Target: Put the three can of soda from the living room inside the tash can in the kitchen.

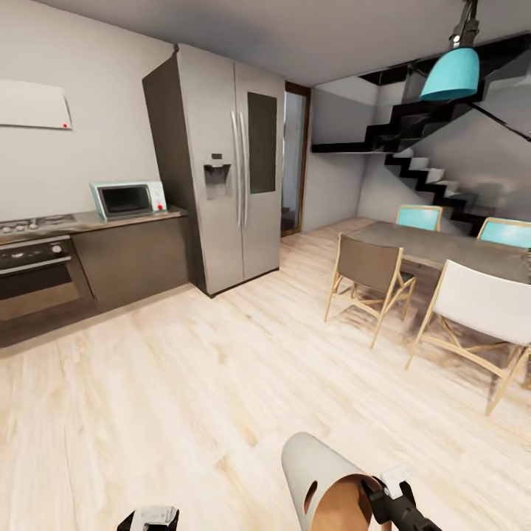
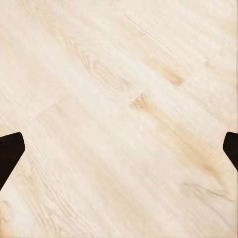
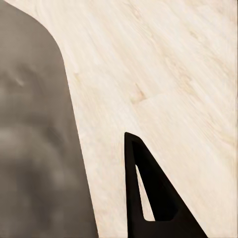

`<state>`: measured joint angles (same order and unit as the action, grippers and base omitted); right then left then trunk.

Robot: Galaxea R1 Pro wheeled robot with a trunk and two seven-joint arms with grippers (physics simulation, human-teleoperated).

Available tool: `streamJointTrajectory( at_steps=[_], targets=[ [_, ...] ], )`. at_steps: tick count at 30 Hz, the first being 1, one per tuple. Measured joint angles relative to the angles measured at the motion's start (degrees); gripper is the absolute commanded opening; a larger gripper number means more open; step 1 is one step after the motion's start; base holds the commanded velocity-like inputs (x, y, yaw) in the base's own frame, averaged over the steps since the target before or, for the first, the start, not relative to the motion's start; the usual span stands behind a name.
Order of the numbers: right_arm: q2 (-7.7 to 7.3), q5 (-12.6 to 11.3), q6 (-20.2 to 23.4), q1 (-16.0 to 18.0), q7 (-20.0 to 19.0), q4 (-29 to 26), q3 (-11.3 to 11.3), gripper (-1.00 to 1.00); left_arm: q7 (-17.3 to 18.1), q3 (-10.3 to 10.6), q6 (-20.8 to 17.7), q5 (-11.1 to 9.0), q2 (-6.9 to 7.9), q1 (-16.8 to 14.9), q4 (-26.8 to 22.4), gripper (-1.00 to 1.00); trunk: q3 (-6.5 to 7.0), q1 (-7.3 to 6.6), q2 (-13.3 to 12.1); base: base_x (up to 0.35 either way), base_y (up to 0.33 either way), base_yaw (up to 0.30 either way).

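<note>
The left gripper [image 2: 119, 148] is spread wide with nothing in it, over the wood floor [image 2: 119, 74]. The right gripper [image 1: 391, 495] grips the rim of a grey trash can [image 1: 324, 479], carried tipped. The robot is in the kitchen [image 1: 110, 243]. I see one fridge [image 1: 228, 162], four chairs and zero soda cans, so I think all three still wait.

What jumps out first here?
A tall steel fridge stands against the back wall, with a teal-trimmed microwave on the counter to its left. At right, a dining table ringed by chairs sits under a teal pendant lamp. At bottom, the right claw grips a grey bin, tilted.
</note>
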<state>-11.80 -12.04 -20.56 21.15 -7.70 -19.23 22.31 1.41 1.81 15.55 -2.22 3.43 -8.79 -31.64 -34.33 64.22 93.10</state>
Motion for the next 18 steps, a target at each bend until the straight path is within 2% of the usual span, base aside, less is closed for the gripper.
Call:
streamJointTrajectory(
  at_steps=[10, 18],
  targets=[
    [0.01, 0.0, 0.0, 0.0, 0.0, 0.0, 0.0, -1.0, 0.0, 0.0, 0.0, 0.0, 0.0, 0.0, 0.0, 1.0, 0.0, 0.0, 0.0, 0.318, -0.071, -0.252],
    [0.0, 0.0, 0.0, 0.0, 0.0, 0.0, 0.0, -1.0, 0.0, 0.0, 0.0, 0.0, 0.0, 0.0, 0.0, 1.0, 0.0, 0.0, 0.0, 0.286, -0.143, -0.252]
  ],
)
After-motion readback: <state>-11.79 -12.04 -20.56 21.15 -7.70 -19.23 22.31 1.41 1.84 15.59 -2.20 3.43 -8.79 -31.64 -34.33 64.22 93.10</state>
